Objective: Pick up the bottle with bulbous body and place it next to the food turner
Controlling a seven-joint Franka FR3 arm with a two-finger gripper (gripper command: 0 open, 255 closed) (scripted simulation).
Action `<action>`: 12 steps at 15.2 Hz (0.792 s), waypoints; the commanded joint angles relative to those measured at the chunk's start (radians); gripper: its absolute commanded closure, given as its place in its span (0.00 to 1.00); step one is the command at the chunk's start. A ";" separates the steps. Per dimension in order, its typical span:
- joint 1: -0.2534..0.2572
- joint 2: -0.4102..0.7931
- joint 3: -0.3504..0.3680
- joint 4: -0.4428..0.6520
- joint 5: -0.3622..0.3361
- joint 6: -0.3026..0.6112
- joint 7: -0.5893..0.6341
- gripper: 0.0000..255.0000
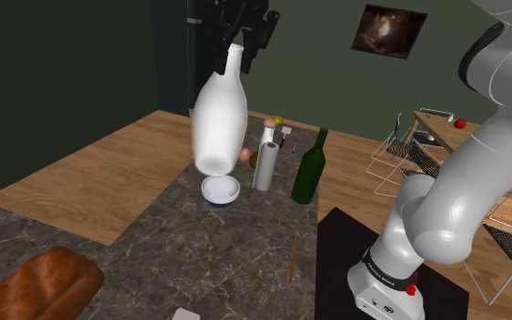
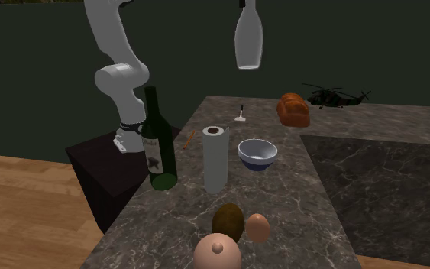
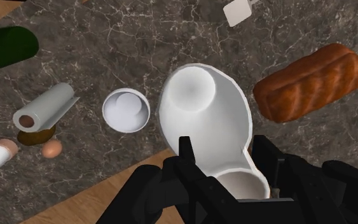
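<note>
A dark grey marbled surface (image 1: 154, 245) runs through a room with dark green walls and a pale wooden floor, with the white arm's black stand at one edge. High above this surface hangs the plain white bottle with bulbous body (image 1: 220, 118), neck up and leaning a little in the shoulder view, its round base well clear of everything below. The black gripper (image 1: 235, 53) has it by the slim neck, the fingers (image 3: 185, 153) pressed narrow against either side of the neck, so the bottle is carried entirely in the air. In the wrist view its base appears between a small round bowl, white inside and blue outside (image 3: 125, 109), and a brown loaf of bread (image 3: 311, 79). The food turner (image 3: 238, 11), with a flat white blade and a thin dark handle, lies on the surface beyond the bottle, near the loaf and well apart from the bottle. Just beside the bowl stands an upright white paper towel roll (image 2: 215, 159), and next to that a tall dark green glass wine bottle (image 2: 158, 141). A brown egg (image 2: 257, 227) rests near the roll's foot.
</note>
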 commanded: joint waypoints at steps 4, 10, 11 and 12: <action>0.052 0.025 0.089 0.035 -0.013 -0.018 0.139 1.00; 0.086 0.032 0.142 0.003 -0.019 0.015 0.226 1.00; 0.085 0.022 0.139 -0.021 -0.015 0.031 0.224 1.00; 0.085 0.013 0.137 -0.045 -0.011 0.047 0.223 1.00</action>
